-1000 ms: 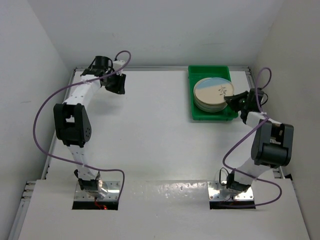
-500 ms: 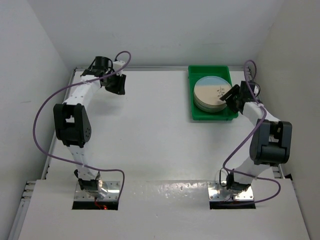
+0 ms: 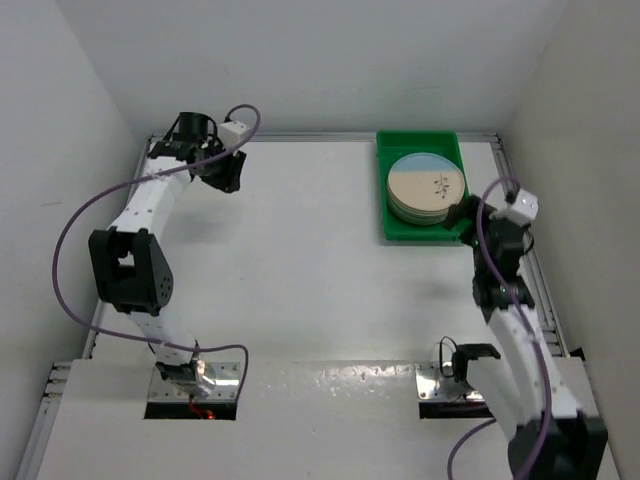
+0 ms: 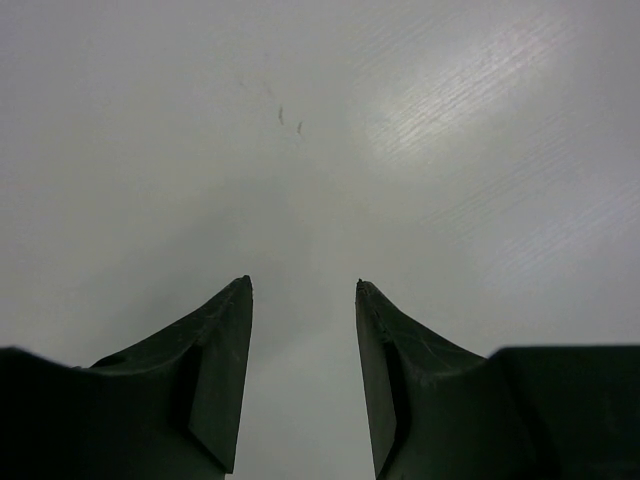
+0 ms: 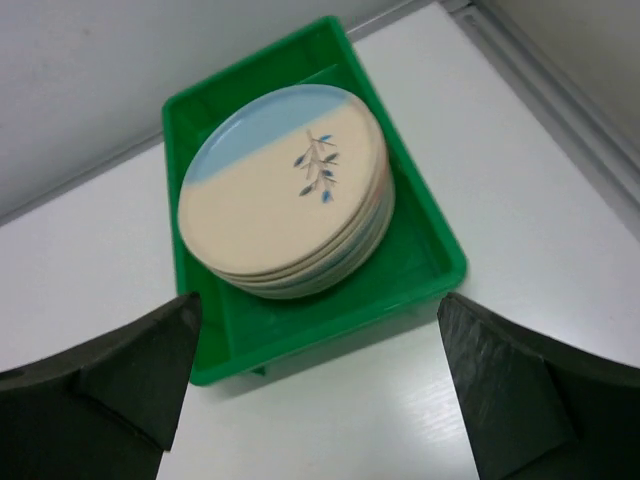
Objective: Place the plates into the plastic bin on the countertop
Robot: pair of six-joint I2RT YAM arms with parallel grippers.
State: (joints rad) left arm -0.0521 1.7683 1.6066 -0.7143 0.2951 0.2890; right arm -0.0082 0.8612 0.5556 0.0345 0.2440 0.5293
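A stack of several cream plates (image 3: 427, 187), the top one with a blue band and a dark sprig, sits inside the green plastic bin (image 3: 385, 205) at the back right of the white countertop (image 3: 300, 270). My right gripper (image 3: 468, 216) hovers just short of the bin's near right corner, apart from the plates. In the right wrist view it (image 5: 318, 300) stands wide open and empty, with the plates (image 5: 285, 195) and the bin (image 5: 330, 325) ahead of it. At the far left corner my left gripper (image 3: 228, 172) is open over bare countertop, nothing between its fingers (image 4: 225, 350).
White walls close in the countertop on three sides, and a raised rim (image 3: 505, 160) runs right beside the bin. The purple cables (image 3: 75, 225) loop out from both arms. The arm bases sit at the near edge.
My right gripper opened wide, letting go of the top plate, and drew back from the stack toward the near side. The left arm's elbow shifted left; its gripper stayed at the far corner.
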